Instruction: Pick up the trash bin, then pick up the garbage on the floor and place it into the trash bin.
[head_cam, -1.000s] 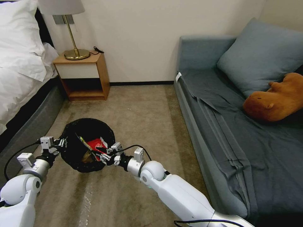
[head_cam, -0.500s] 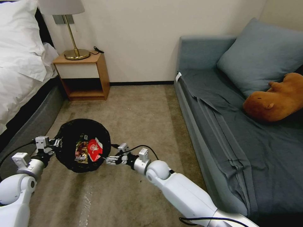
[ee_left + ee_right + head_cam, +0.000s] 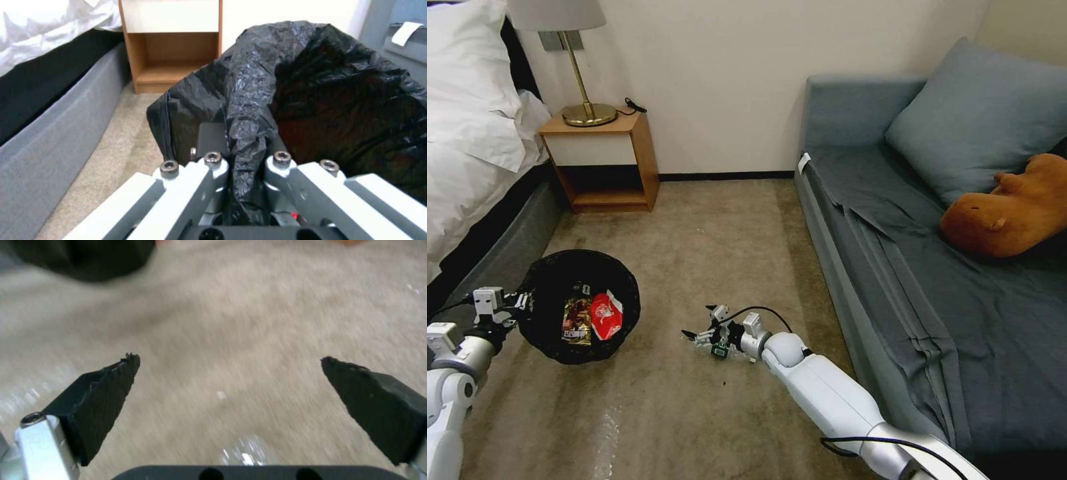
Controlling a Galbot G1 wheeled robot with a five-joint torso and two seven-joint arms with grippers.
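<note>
Left gripper (image 3: 519,301), pinching rim of round black-bagged trash bin (image 3: 544,280), shifted to the left; red-white snack bag (image 3: 606,315) inside. Right gripper (image 3: 702,327) withdrawn from bin to lower centre, low over beige carpet (image 3: 720,240), fingers spread, empty.

The trash bin (image 3: 579,305), round and lined with crinkly black plastic, sits at the lower left of the head view, mouth open upward. Inside lie a red-and-white snack bag (image 3: 606,315) and, beside it, what looks like a gold-brown wrapper (image 3: 576,321).
</note>
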